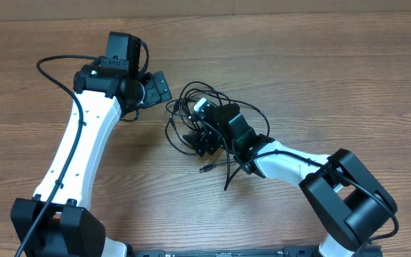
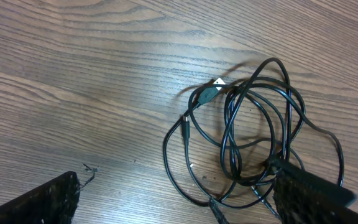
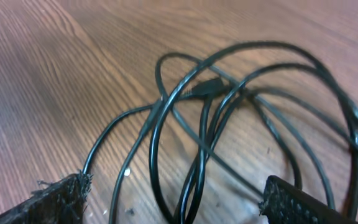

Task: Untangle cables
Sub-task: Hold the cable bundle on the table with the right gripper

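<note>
Overhead, the cables [image 1: 195,107] are lying tangled on the desk [image 1: 320,71], partly beneath the right hand [image 1: 204,139], its jaws standing wide apart astride several strands; the left hand [image 1: 157,87], likewise spread open, is hovering just beside the tangle.

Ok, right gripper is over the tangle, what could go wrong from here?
Several cables cross under the open right gripper; closing could pinch more than one strand and tighten the tangle. The plug lies among loops and may snag when pulled. The left gripper holds nothing, so the bundle could just drag.
</note>
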